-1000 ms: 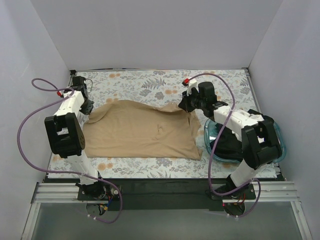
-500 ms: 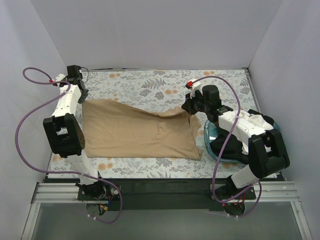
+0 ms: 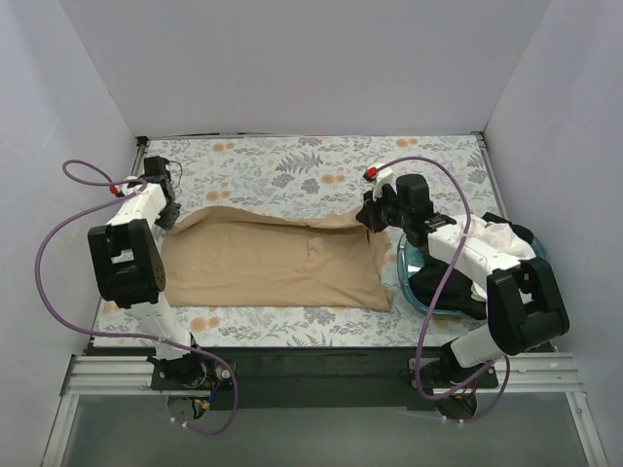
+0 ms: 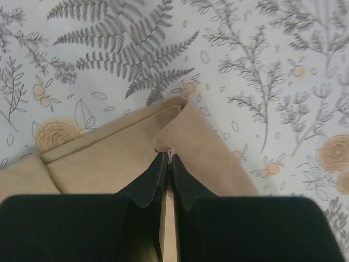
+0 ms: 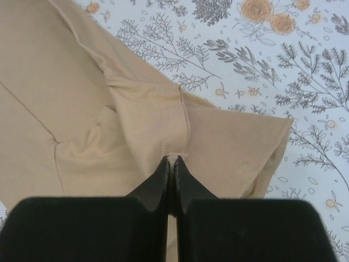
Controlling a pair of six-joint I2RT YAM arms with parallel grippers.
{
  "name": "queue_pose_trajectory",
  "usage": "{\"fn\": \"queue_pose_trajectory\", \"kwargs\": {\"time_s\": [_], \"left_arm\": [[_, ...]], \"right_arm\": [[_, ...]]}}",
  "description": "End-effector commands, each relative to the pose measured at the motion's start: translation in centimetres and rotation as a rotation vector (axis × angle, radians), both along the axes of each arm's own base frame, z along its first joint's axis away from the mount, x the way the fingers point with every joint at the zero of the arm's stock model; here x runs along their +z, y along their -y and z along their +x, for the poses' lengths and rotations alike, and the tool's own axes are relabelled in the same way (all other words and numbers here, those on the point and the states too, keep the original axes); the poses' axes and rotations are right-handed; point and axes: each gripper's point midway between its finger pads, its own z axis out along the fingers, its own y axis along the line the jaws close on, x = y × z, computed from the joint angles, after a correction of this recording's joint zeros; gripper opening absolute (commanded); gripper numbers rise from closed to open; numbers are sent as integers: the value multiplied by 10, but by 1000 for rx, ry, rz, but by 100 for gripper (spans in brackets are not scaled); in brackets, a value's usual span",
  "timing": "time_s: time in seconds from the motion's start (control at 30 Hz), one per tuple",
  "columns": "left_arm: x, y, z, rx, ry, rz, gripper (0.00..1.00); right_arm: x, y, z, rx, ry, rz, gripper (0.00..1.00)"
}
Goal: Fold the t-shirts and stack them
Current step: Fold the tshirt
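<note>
The tan t-shirt lies spread across the middle of the floral table. My left gripper is shut on its far left edge; the left wrist view shows the black jaws pinching a cloth fold. My right gripper is shut on the far right edge, pinching a hemmed seam. The left held edge sits low, just above the table; the right one is held higher. A white t-shirt and a black t-shirt lie in the teal basin at the right.
The floral tablecloth shows beyond the shirt. White walls enclose the table on three sides. The basin stands close to the shirt's right edge, under my right arm. Purple cables loop over both arms.
Both grippers have drawn the shirt's far edge a little toward the near side. The left gripper moved from the far left corner nearer; the far edge now lies flatter.
</note>
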Motion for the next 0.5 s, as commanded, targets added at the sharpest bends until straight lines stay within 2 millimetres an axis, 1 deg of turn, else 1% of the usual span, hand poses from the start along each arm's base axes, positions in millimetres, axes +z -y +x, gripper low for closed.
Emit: {"fn": "queue_pose_trajectory", "kwargs": {"time_s": [0.0, 0.03, 0.07, 0.1, 0.13, 0.17, 0.2, 0.23, 0.27, 0.33, 0.37, 0.43, 0.47], "left_arm": [[33, -7, 1, 40, 121, 43, 0], [29, -7, -4, 46, 111, 41, 0], [28, -7, -6, 53, 110, 45, 0], [29, -10, -9, 64, 113, 52, 0], [25, -10, -14, 72, 101, 52, 0], [26, -11, -16, 87, 107, 51, 0], [26, -14, -20, 104, 103, 53, 0], [30, -16, -24, 119, 108, 62, 0], [28, -17, -28, 126, 104, 62, 0], [33, -19, -32, 141, 124, 61, 0], [31, -20, -36, 150, 122, 57, 0], [33, -19, -38, 150, 134, 53, 0], [37, -17, -37, 144, 151, 45, 0]], "right_arm": [[13, 0, -8, 14, 38, 29, 1], [13, 0, -9, 13, 35, 30, 1], [15, 1, -11, 12, 43, 31, 1], [11, 3, -14, 8, 34, 27, 1], [11, 4, -15, 4, 37, 27, 1], [13, 6, -17, 0, 42, 27, 1], [10, 7, -20, -1, 35, 26, 1], [11, 8, -22, -3, 39, 28, 1], [13, 9, -24, -3, 44, 30, 1], [11, 10, -27, -6, 39, 31, 1], [11, 12, -28, -10, 42, 29, 1], [10, 13, -30, -13, 33, 31, 1], [11, 13, -31, -13, 34, 33, 1]]}}
